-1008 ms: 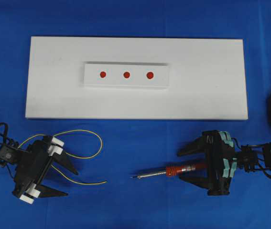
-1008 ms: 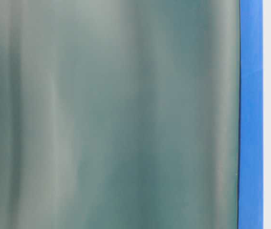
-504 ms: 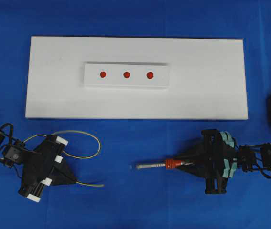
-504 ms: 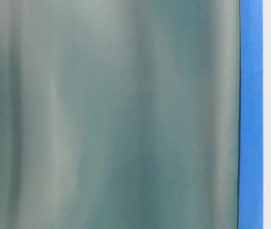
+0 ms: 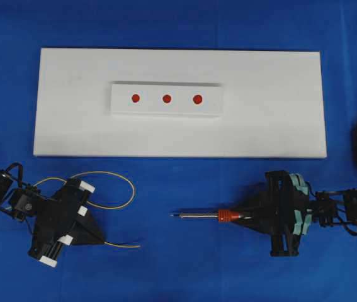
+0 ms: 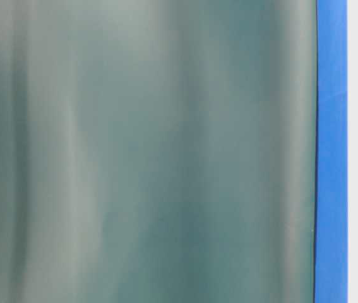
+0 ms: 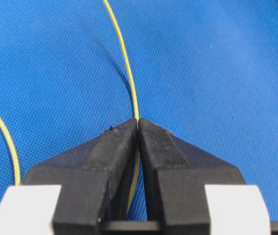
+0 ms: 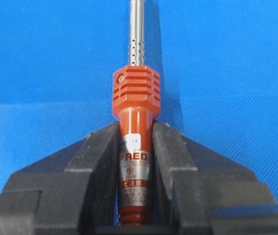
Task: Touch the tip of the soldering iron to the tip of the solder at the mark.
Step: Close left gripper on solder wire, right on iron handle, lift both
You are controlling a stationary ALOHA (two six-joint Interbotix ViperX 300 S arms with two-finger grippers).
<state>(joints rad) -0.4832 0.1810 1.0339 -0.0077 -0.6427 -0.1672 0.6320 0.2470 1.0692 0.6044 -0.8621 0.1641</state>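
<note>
Both claws, open a second ago, have now closed on their tools, so the pick-up is judged complete and carrying to the mark comes next.

Near left: the left gripper (image 5: 93, 236) pinches the solder (image 7: 129, 83) between its tips. The wire's free end juts right of the jaws over the blue cloth (image 5: 178, 264); its loop trails behind, toward the board.

Near right: the right gripper (image 5: 244, 216) clamps the soldering iron (image 8: 135, 105) by the handle, shaft pointing left, tip well apart from the solder's end.

Far: the white board (image 5: 279, 100) carries a raised strip (image 5: 213, 107) with three red marks (image 5: 166, 98), untouched.
</note>
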